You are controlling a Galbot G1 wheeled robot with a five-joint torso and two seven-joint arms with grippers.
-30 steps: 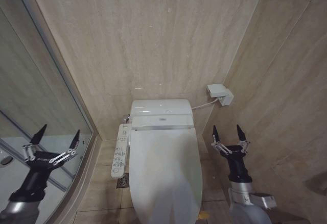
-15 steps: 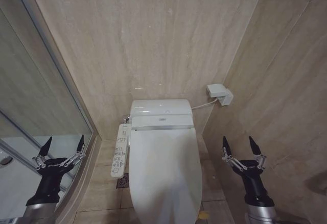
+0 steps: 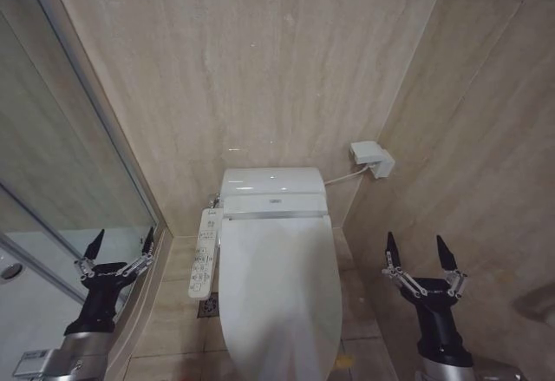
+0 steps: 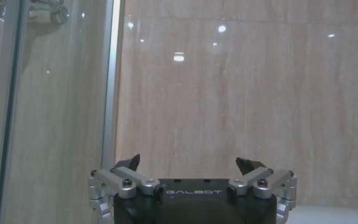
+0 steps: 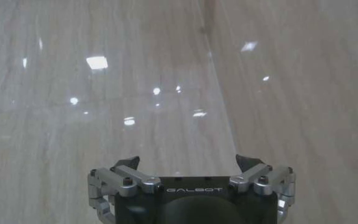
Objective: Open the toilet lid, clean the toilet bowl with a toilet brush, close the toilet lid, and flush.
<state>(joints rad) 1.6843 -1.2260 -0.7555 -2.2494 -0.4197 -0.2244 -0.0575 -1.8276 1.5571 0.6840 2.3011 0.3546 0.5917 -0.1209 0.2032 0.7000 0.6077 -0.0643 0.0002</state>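
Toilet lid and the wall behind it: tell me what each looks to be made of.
The toilet lid, shut, looks like glossy white moulded plastic: smooth, one-piece, with a soft sheen. The wall looks like polished beige stone or stone-look tile: faint veining, thin joint lines and light reflections; which one is unclear.

A small tiled bathroom. Beige stone-look wall tiles (image 3: 286, 68) line a narrow alcove; a white toilet with its toilet lid (image 3: 279, 285) down stands against the back wall, a button control panel (image 3: 204, 255) at its side. A glass shower enclosure (image 3: 52, 164) borders one side, a wall socket box (image 3: 371, 157) the other.
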